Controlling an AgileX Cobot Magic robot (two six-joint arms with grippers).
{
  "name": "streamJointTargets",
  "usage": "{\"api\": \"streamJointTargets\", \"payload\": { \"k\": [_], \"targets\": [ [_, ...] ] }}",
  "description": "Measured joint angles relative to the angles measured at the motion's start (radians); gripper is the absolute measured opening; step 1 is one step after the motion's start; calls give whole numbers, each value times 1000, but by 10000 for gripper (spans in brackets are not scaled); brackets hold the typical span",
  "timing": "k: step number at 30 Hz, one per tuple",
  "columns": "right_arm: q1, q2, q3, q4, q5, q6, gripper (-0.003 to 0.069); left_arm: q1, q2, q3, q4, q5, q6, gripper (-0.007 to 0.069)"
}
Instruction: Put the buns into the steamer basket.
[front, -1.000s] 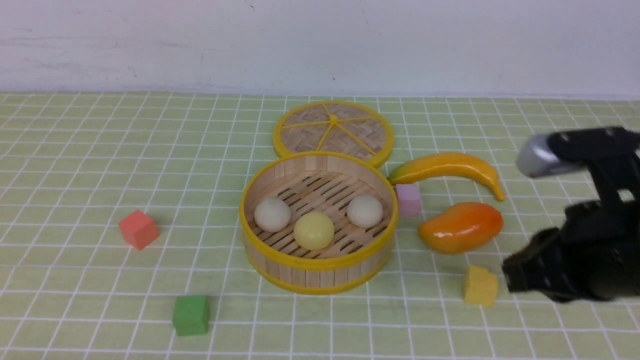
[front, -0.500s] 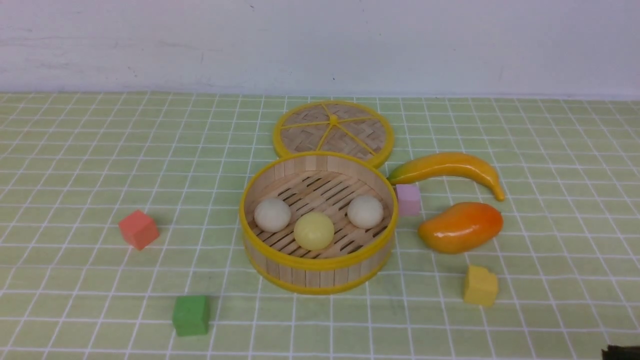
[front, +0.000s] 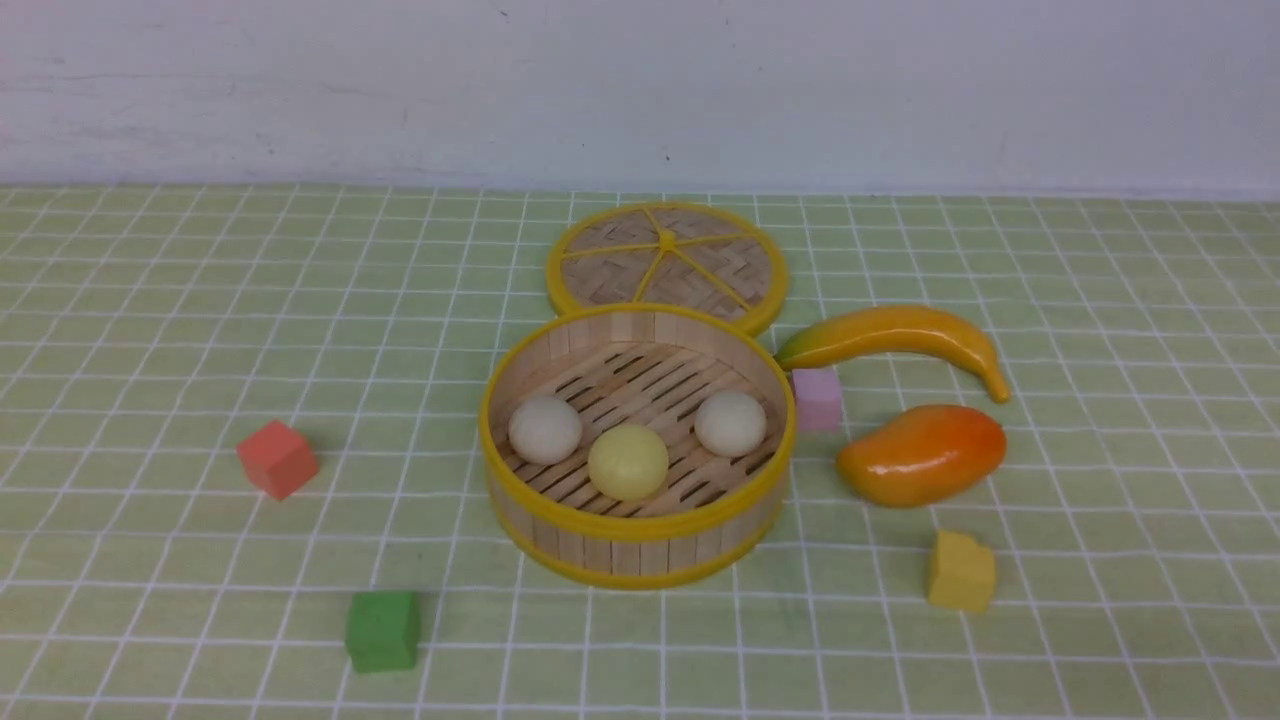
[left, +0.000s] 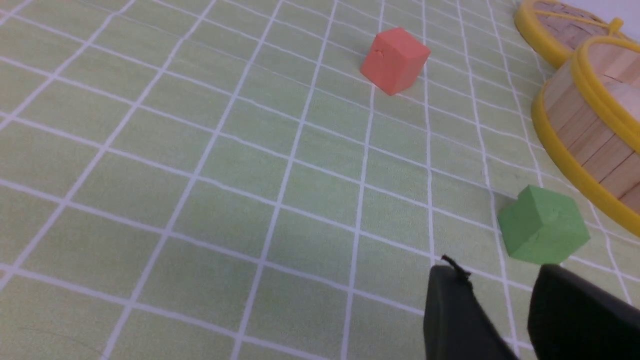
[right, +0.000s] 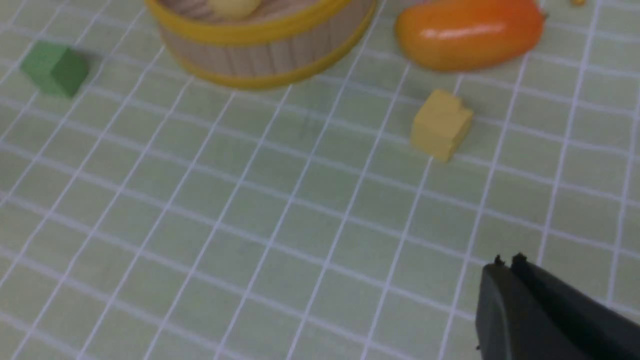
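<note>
All three buns (front: 628, 460) sit inside the basket (front: 520, 520), so the job looks done. My left gripper (left: 500, 285) hangs low with jaws apart, empty; my right gripper (right: 507, 265) is pressed together, empty.

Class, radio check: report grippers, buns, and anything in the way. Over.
Left gripper open, empty. Right gripper shut, empty. All three buns in the steamer basket. Nothing in the way; both arms clear of the basket.
</note>
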Motion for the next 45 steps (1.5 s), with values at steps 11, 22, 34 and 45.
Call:
{"api": "streamJointTargets", "payload": {
  "k": [11, 22, 34, 45],
  "targets": [
    [-219, -316, 377, -48, -293, 0, -2, 0, 0, 0, -1, 0, 0, 227],
    [-326, -456, 565, -68, -362, -1, 3, -1, 0, 0, -2, 0, 0, 228],
    [-326, -456, 566, -72, -366, -1, 14, -1, 0, 0, -2, 0, 0, 235],
    [-326, -456, 566, -72, -366, -1, 22, -1, 0, 0, -2, 0, 0, 237]
  ]
}}
